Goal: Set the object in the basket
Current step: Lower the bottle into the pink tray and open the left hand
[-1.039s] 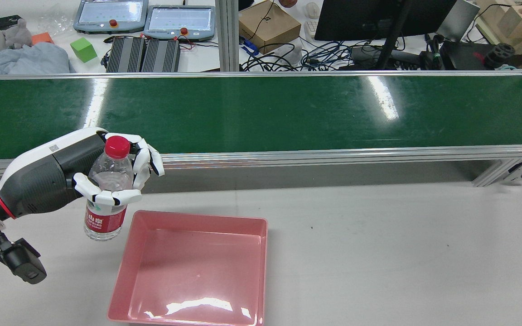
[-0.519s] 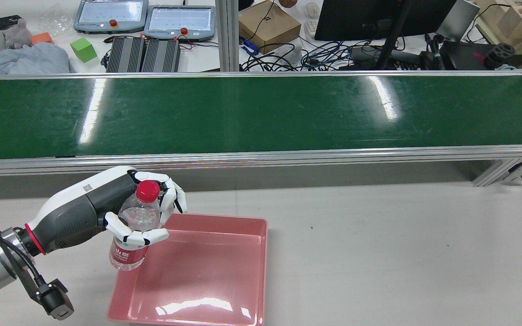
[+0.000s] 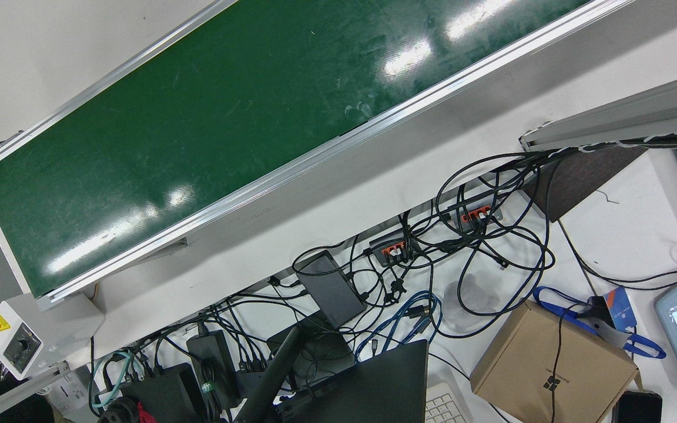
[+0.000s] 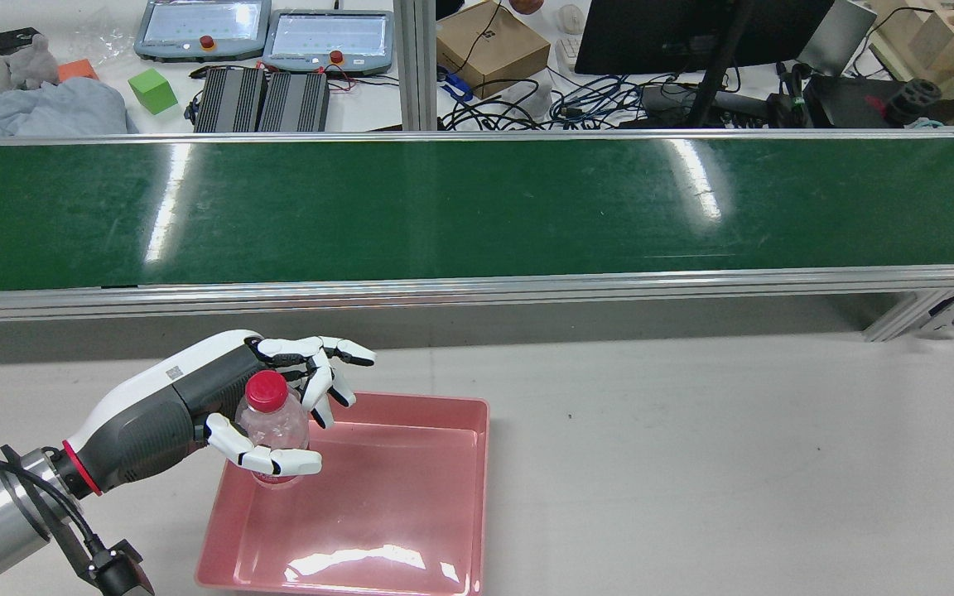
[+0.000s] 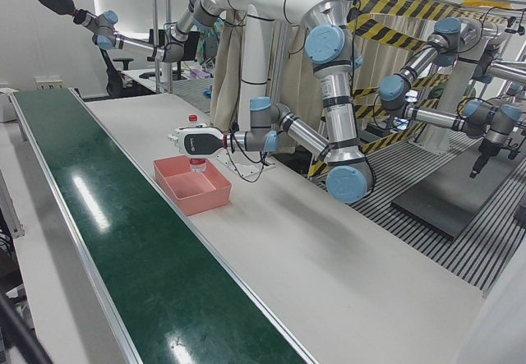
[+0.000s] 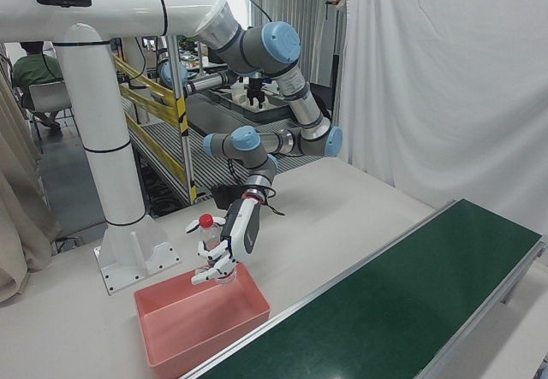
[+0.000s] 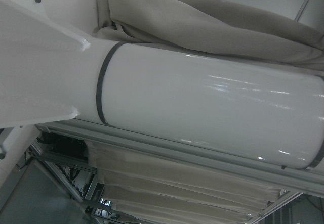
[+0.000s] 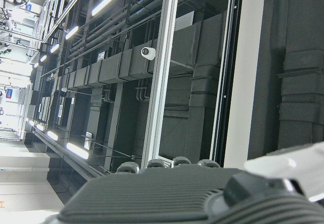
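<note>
While front view misses it, left hand (image 4: 278,406) fingers spread round upright bottle (image 4: 272,430), over basket (image 4: 444,463)

1 bottle (image 4: 272,430), 1 pink basket (image 4: 411,410), 1 green conveyor belt (image 4: 477,207).

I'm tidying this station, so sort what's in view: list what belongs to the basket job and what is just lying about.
Belongs to the job:
- water bottle, red cap
- pink basket
- left hand, fingers spread around the bottle

Just lying about:
- green conveyor belt, bare
- green cube
- cardboard box
- two tablets
- tangle of cables
</note>
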Motion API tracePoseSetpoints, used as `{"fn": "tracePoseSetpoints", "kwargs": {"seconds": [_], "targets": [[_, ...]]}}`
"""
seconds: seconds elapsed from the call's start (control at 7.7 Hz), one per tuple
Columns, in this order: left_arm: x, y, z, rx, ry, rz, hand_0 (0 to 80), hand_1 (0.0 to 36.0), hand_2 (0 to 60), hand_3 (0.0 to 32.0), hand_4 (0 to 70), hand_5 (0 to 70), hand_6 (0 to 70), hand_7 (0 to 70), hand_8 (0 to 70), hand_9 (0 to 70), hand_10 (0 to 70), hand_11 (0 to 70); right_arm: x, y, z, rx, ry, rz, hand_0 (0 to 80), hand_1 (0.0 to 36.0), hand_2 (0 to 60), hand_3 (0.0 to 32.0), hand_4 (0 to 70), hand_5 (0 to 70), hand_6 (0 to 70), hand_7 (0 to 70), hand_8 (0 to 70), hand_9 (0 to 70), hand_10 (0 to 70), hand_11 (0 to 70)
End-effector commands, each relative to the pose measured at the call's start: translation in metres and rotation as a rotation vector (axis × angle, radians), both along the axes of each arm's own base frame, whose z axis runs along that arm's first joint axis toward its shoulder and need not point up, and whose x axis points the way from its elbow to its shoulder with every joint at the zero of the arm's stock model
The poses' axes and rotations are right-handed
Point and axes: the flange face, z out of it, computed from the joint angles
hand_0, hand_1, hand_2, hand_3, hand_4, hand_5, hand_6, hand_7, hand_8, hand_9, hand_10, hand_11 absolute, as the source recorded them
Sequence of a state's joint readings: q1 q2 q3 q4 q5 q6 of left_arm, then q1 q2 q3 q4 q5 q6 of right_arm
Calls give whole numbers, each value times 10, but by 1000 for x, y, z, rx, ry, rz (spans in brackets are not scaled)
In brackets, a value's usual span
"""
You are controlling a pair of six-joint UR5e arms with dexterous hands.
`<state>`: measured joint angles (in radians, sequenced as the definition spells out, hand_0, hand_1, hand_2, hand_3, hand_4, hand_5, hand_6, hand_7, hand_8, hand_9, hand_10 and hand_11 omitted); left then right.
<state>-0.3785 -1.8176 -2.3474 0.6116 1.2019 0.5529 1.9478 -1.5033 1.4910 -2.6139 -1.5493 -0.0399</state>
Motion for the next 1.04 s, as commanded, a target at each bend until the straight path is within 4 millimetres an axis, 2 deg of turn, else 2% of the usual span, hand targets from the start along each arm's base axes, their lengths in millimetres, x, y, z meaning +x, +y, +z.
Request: {"fn": "tracePoseSetpoints", "kwargs": {"seconds": [0.0,0.26,0.52,0.65,0.91], "targets": [[-2,2,9,-4,-4,1,478,55,0,0,138,365,86,116,143,178,207,308,0,0,0,0,0,0,0,0,0,0,0,0,0,0,0,0,0,0],[-4,2,12,-8,-11,2,466,24,0,0,110,324,45,45,79,82,139,207,0,0,0,0,0,0,0,0,0,0,0,0,0,0,0,0,0,0],[-9,-1,9,-9,1,-3,461,0,0,0,95,305,26,22,61,58,110,164,0,0,0,0,0,0,0,0,0,0,0,0,0,0,0,0,0,0],[-16,1,4,-5,12,-6,463,7,0,0,97,309,19,15,60,48,108,162,0,0,0,0,0,0,0,0,0,0,0,0,0,0,0,0,0,0],[-44,5,-3,0,23,-25,469,25,0,0,105,338,22,16,56,45,112,170,0,0,0,0,0,0,0,0,0,0,0,0,0,0,0,0,0,0]]}}
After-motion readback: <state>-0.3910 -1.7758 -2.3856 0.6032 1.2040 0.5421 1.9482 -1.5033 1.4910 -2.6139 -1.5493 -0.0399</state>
